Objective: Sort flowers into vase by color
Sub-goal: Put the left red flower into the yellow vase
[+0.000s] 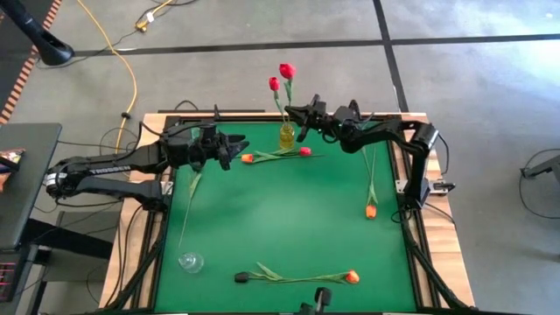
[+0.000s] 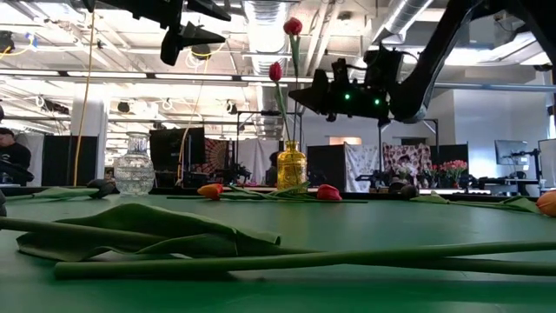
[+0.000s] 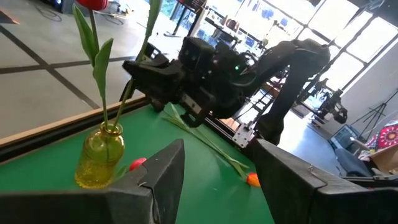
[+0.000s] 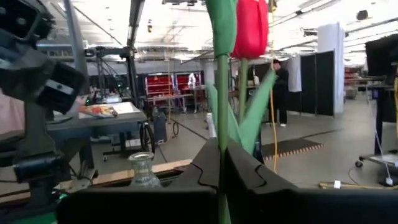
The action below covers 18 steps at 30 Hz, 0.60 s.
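A yellow vase [image 1: 287,136] stands at the table's far edge with two red tulips in it. My right gripper [image 1: 293,112] is above it, shut on the stem of the taller tulip [image 2: 293,26]. The shorter tulip [image 2: 275,71] stands free in the vase. My left gripper [image 1: 238,150] hovers open left of the vase, holding nothing. Just right of it an orange [image 1: 248,158] and a red tulip [image 1: 304,151] lie on the green mat. Another orange tulip [image 1: 371,211] lies at the right. A dark-headed [image 1: 241,276] and an orange-headed flower [image 1: 352,276] lie near the front edge. My right gripper pinches the taller red tulip's green stem [image 4: 222,134] between its two fingers, some way below the head. The fingers come roughly level from the table's right side and lie across the stem. The tulip stands upright, with its lower stem reaching down into the yellow vase [image 3: 99,155].
A clear glass vase [image 1: 190,261] stands at the near left of the mat, and a long green stem [image 1: 188,206] lies beside the left arm. Wooden table edges and cables ring the mat. A person [image 2: 10,152] is in the room behind.
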### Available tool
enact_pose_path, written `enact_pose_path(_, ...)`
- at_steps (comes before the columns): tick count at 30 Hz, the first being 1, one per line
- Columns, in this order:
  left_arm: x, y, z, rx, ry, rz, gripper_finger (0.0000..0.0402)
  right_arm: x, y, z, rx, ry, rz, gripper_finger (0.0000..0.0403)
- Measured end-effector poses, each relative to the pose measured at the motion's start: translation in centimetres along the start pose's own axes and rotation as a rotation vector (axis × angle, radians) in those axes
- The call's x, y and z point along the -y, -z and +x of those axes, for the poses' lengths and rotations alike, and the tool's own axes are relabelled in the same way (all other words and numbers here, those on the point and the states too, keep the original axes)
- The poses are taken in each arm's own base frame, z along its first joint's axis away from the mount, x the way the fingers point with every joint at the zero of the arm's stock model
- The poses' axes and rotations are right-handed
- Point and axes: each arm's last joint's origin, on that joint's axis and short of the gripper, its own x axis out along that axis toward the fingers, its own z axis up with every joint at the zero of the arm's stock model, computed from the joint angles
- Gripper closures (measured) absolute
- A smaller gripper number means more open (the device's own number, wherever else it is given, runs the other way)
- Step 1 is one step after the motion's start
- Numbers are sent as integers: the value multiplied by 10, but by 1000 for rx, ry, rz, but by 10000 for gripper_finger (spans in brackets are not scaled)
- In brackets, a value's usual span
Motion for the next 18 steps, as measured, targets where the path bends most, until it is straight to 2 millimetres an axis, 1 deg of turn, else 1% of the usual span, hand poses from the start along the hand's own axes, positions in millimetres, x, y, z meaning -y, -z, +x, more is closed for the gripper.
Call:
enact_pose_path(10, 1, 1, 0, -18, 27, -7, 221, 0, -3, 0, 21, 2, 13, 359)
enact_pose_path(15, 1, 1, 0, -18, 27, -7, 221, 0, -1, 0, 0, 5, 19, 336)
enact_pose_path(18, 1, 1, 0, -18, 28, -7, 221, 0, 1, 0, -25, 9, 27, 316)
